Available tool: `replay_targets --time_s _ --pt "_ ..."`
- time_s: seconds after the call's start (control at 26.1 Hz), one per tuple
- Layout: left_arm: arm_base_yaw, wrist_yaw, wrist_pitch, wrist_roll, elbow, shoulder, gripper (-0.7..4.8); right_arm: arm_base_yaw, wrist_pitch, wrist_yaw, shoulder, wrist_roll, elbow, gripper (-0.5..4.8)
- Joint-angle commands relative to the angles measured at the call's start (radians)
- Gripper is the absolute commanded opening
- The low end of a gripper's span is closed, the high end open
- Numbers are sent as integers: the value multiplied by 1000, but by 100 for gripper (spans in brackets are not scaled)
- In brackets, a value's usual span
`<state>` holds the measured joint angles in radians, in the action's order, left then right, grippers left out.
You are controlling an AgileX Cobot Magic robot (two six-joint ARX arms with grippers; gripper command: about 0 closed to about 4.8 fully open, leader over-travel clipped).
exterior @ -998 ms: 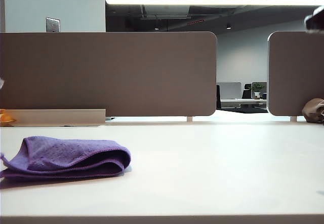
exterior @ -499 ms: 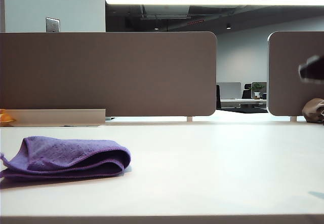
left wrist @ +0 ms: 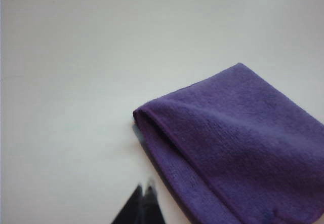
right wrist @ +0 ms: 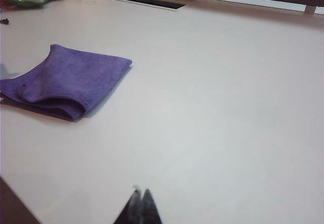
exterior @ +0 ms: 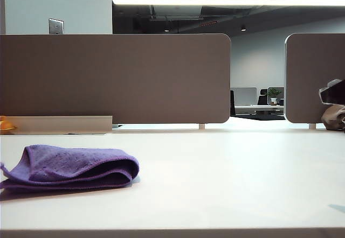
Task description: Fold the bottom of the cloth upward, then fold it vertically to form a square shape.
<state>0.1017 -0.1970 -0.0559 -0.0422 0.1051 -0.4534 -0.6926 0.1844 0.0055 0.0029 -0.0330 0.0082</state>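
The folded cloth (left wrist: 238,148) lies just beside the left gripper (left wrist: 144,191), well apart from the right gripper (right wrist: 140,196), both jaws together.

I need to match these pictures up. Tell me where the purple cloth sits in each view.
Exterior view: the cloth lies folded, low at left on the table.
Left wrist view: cloth lower right, beside the shut left gripper.
Right wrist view: cloth upper left, far from the shut right gripper.
Shared landmark: the table.
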Motion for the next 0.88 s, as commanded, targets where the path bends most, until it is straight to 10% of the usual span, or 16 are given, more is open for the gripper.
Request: replay_targets --time_s 0.04,0.88 --pt "-1 6 11 8 -2 0 -6 0 2 3 0 -1 -6 -8" --pt "-1 107 -2 0 -63 1 -1 0 3 -2 0 -1 -6 -8"
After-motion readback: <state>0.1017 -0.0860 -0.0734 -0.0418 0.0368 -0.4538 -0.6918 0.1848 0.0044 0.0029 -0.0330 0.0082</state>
